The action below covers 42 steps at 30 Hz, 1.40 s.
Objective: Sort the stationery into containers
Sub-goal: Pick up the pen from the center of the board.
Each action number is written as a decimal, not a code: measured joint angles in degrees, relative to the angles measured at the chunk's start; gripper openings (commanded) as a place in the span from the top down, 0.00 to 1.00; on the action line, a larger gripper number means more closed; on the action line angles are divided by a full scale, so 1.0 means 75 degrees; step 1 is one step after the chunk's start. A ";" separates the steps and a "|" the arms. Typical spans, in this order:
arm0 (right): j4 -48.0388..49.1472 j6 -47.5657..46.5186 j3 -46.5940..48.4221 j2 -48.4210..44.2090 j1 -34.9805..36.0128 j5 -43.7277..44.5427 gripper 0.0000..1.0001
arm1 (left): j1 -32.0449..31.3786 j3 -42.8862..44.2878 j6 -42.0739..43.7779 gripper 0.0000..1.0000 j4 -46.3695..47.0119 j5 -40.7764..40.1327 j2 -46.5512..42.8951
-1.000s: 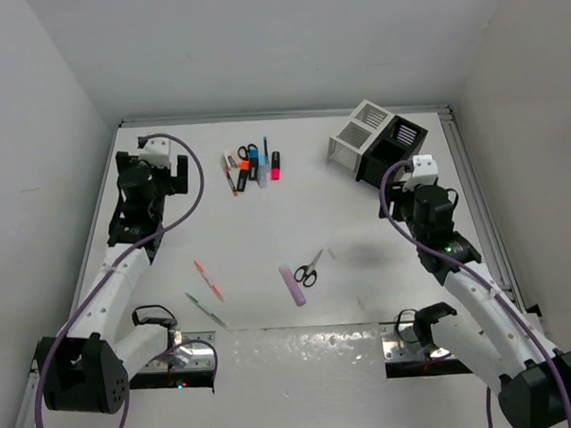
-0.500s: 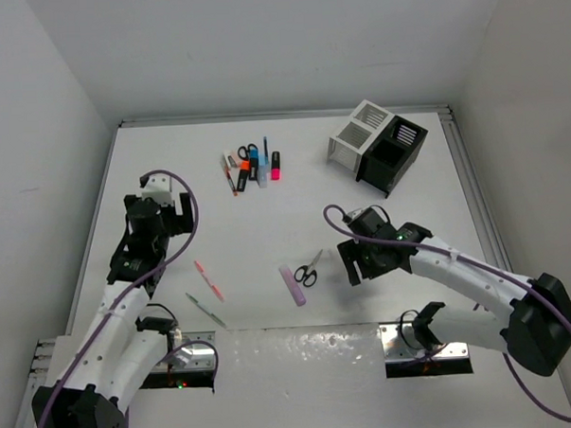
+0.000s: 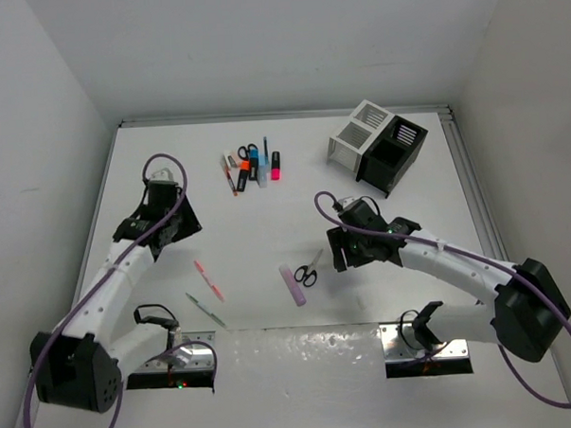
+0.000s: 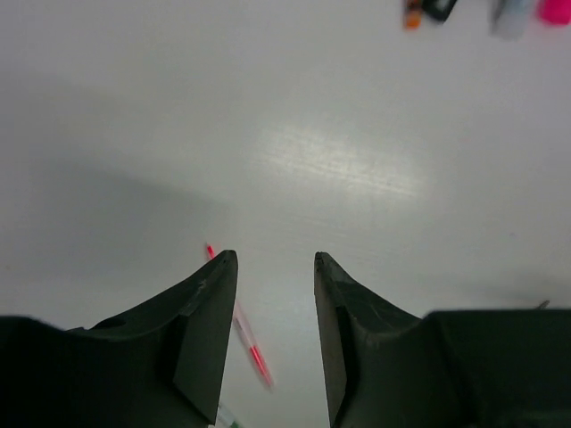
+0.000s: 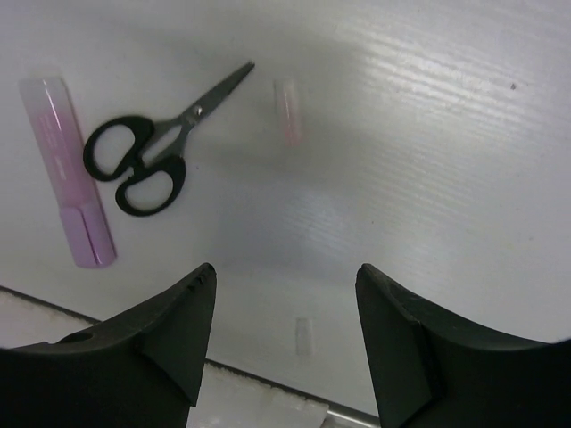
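Observation:
A black-handled scissors lies flat beside a lilac bar; the top view shows this scissors and bar at the table's middle. My right gripper hovers open just right of them, also seen from above, with a tiny white piece on the table between its fingertips and another white piece farther off. My left gripper is open but narrow and holds nothing, above a red pen. From above, the left gripper is up-left of that pen.
A green pen lies near the front. Several pens, markers and a second scissors form a cluster at the back. The white box and black box stand joined at the back right. Walls close the table's sides.
My right arm swung from beside the black box down to the scissors. My left gripper came forward from the back left toward the red pen, and its jaws narrowed.

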 measured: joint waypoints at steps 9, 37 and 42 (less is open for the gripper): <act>0.0391 -0.0090 0.0254 0.0705 -0.0318 -0.0347 0.37 | -0.0510 -0.0868 -0.1105 0.57 -0.0953 0.0542 0.1241; 0.0618 -0.0213 -0.0242 0.0009 -0.1023 -0.0784 0.36 | -0.0638 -0.1711 -0.2366 0.85 0.0117 0.1099 0.2573; 0.0615 -0.0216 -0.0297 -0.0032 -0.1189 -0.0886 0.36 | -0.0565 -0.1833 -0.2282 1.00 0.0592 0.1177 0.2495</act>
